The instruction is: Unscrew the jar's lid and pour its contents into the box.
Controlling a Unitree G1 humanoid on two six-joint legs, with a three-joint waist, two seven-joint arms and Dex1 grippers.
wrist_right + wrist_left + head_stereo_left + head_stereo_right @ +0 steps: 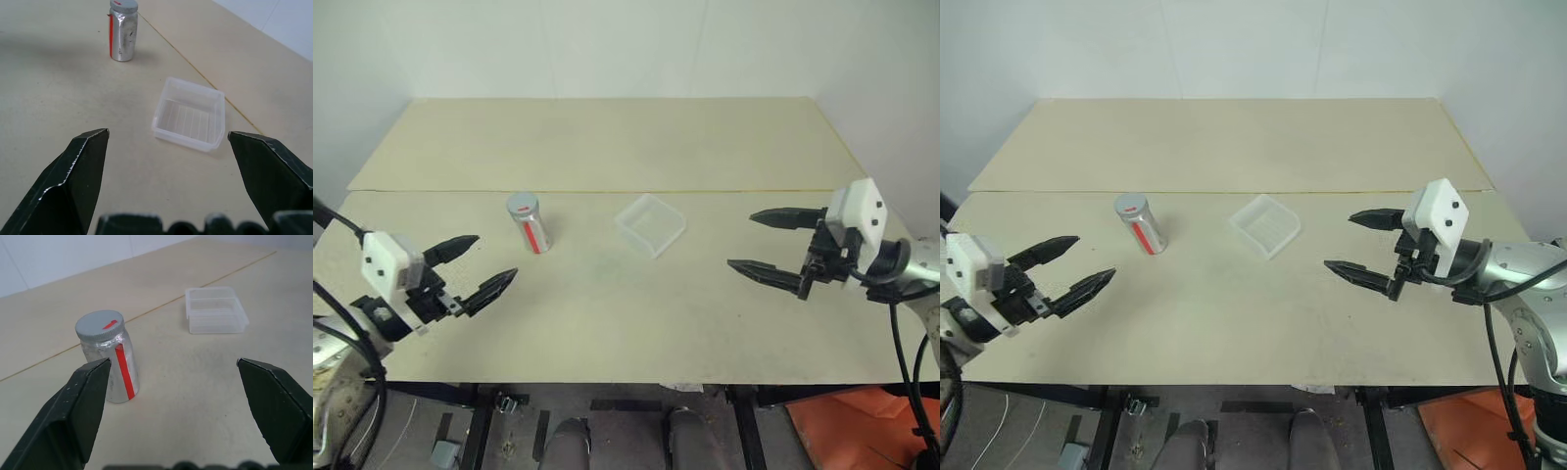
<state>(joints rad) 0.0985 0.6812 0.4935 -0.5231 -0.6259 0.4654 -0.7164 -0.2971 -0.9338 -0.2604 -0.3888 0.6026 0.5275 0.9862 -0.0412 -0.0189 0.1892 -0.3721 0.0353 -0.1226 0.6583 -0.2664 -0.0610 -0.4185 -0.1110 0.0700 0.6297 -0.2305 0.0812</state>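
Note:
The jar (530,227) stands upright on the table, left of centre, silvery with a red stripe on its side. Its grey lid (523,205) is on top and carries a small red mark. The contents are hidden inside. The clear box (650,224) sits empty to the jar's right, near the table's middle. My left gripper (487,264) hovers open near the front left, a short way in front of the jar, with nothing between its fingers. Off to the box's right my right gripper (762,242) is open too and points toward it.
A seam (607,191) crosses the beige table (607,323) just behind the jar and box. An orange object (842,431) lies on the floor at the lower right, beyond the table's front edge.

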